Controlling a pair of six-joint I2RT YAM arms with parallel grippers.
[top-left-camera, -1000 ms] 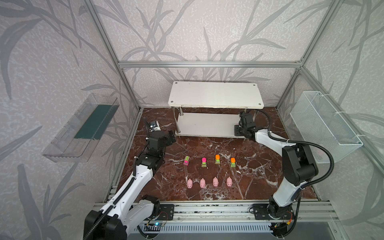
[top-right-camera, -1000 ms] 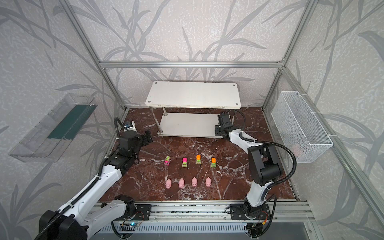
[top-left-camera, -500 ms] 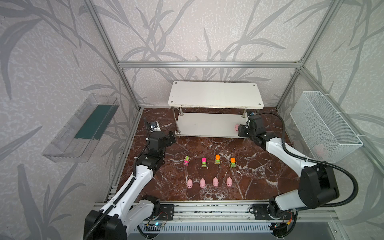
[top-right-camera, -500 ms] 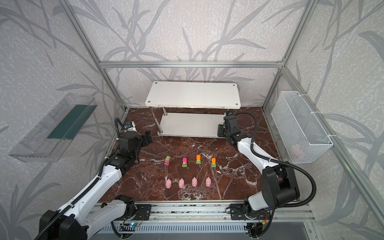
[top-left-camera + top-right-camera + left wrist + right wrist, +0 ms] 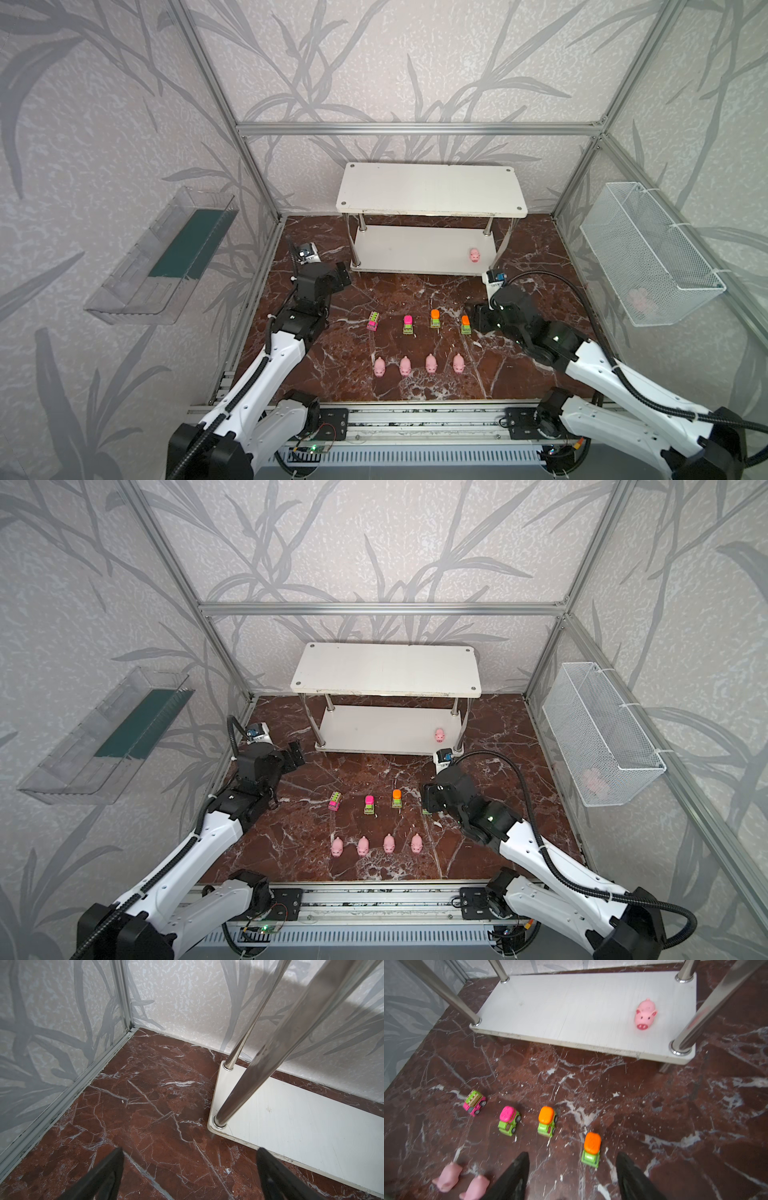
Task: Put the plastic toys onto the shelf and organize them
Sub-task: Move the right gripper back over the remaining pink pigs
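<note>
Check the right gripper [image 5: 572, 1155] first: its jaws stand partly apart and hold nothing. The orange-topped car [image 5: 591, 1149] sits on the marble floor [image 5: 675, 1105] just ahead of the fingertips, untouched.

Check the left gripper [image 5: 190, 1150]: its jaws stand wide apart and empty, high over the floor beside the left front post of the shelf [image 5: 301, 1126].

Note that one pig [image 5: 645, 1014] stands on the shelf's lower board, near the right front post. Three more cars [image 5: 547, 1121] complete a row with the orange-topped car. A row of four pigs [image 5: 404, 366] lies nearer the arm bases, well apart from the shelf.
</note>
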